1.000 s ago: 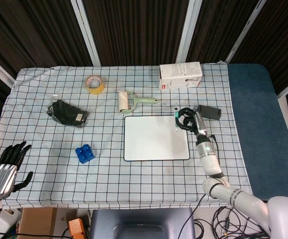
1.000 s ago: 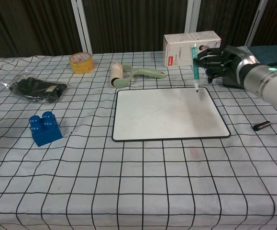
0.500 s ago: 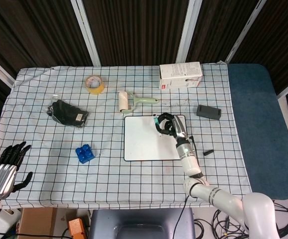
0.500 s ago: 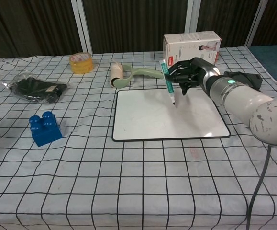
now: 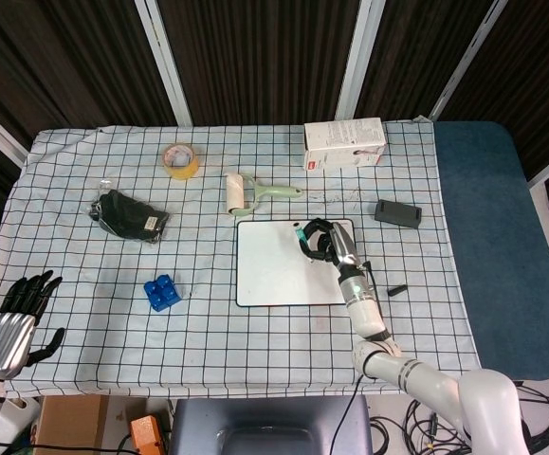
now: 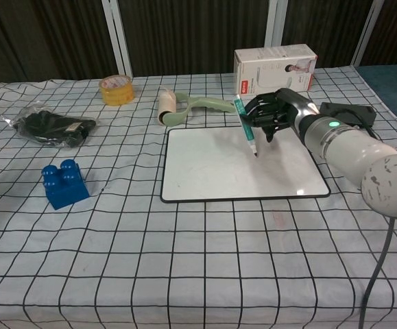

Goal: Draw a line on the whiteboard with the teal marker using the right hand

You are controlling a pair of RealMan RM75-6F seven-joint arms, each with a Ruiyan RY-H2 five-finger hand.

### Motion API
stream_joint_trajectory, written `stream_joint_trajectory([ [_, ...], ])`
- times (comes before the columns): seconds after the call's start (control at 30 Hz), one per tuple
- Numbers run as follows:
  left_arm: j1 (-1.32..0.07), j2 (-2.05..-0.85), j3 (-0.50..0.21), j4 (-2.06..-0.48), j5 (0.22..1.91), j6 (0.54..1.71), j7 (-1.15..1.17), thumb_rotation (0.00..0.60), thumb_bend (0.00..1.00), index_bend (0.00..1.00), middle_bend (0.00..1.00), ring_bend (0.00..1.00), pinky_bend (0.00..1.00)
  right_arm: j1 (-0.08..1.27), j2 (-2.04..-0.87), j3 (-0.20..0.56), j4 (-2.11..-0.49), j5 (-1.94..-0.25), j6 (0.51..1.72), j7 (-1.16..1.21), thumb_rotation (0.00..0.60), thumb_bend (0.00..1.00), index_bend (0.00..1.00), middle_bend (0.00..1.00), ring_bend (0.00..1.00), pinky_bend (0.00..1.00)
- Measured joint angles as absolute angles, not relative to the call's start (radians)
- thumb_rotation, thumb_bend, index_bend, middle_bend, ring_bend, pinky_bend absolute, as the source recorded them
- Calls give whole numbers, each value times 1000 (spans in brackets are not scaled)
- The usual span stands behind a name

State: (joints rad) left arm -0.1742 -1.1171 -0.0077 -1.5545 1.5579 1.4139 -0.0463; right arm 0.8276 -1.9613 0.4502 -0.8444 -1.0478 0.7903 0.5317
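**Tip over the board, marker leaning left**

Your right hand [image 6: 275, 112] grips the teal marker [image 6: 247, 128], tip down over the whiteboard [image 6: 212, 175], far of centre; whether it touches is unclear. Your left hand [image 5: 13, 318] hangs open, well away.

light: bright, even | shadows: faint | focus: sharp | background: dark

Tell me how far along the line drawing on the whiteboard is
Done: the right hand holds the teal marker, tilted, tip down over the whiteboard. In hand: bringing the tip onto the board; whether it touches is unclear. Left: the line itself, since no stroke shows on the white surface in either view.
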Motion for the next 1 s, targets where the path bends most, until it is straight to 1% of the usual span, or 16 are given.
stream_joint_trajectory([
  [0.37, -175, -1116, -5, -1555, 1563, 1414, -48, 600, 403, 0, 0, 0, 0, 812, -1963, 430, -825, -1081, 795, 529, 600, 444, 1000, 802, 757, 713],
  [0.6, -166, -1115, -3, -1556, 1580, 1443, -52, 600, 402, 0, 0, 0, 0, 783, -1946, 412, -833, -1093, 796, 530, 600, 444, 1000, 802, 758, 713],
  [0.8, -164, -1114, -1, -1554, 1586, 1447, -55, 600, 402, 0, 0, 0, 0, 741, -1916, 385, -880, -1106, 801, 531, 600, 444, 1000, 803, 760, 715],
  [1.0, -164, -1115, 0, -1554, 1591, 1450, -54, 600, 402, 0, 0, 0, 0, 693, -1872, 355, -961, -1126, 819, 528, 600, 443, 1000, 804, 762, 718],
])
